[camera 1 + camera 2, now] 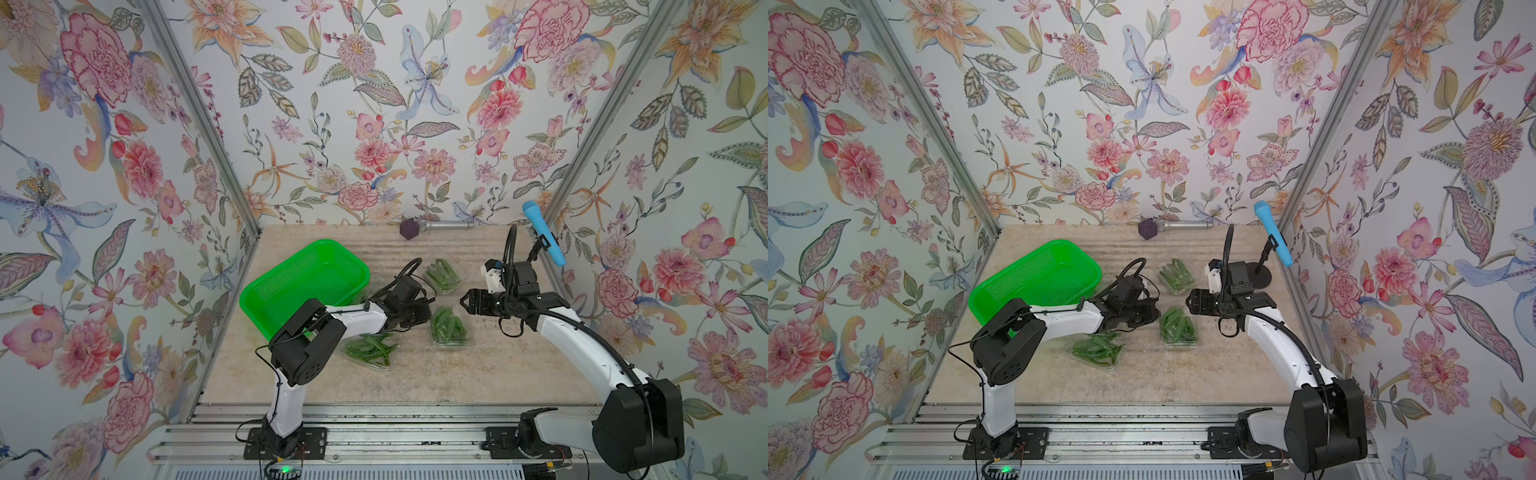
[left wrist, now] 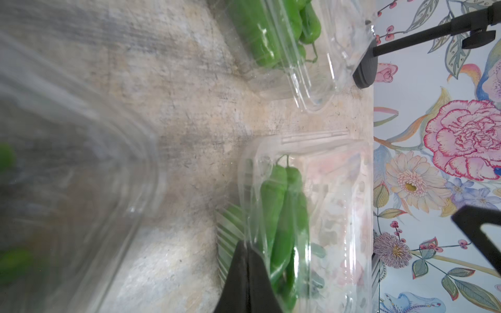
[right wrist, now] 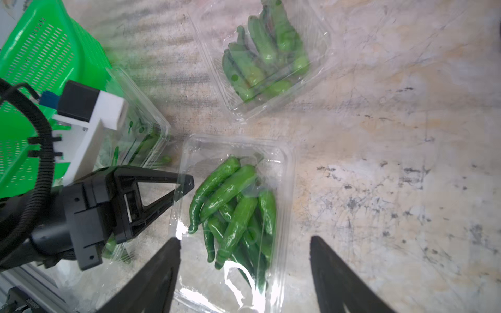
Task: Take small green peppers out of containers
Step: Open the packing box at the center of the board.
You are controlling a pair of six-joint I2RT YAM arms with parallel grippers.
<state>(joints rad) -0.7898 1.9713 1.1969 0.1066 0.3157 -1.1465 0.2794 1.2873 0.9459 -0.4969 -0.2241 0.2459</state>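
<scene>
Left end effector [image 3: 187, 182] is clamped fully shut on the thin clear rim of a container [image 3: 284, 162]. It lies on the surface [image 3: 379, 189] near the green basket [image 1: 332, 246], on the basket's side facing the right arm, and the small green peppers [image 3: 233, 206] are piled inside it. Right end effector [image 3: 245, 239] hangs over the same box with its jaws spread wide and nothing in them. Glare makes it hard to say whether the pinch has caught only the lid lip or both lips together, and that is the main hazard. With both caught, a pull would likely lift and tip the whole box rather than open it, spilling peppers onto the surface short of the basket. Flimsy plastic could also buckle or slide out of so small a bite. Should the wide jaws descend before the lid is clear, they may crush the cover or collide with the pinching end effector. Glossy, curved peppers could squirt from a grasp. A second container [image 3: 146, 119], just beside the basket under the left wrist, could get shoved.
</scene>
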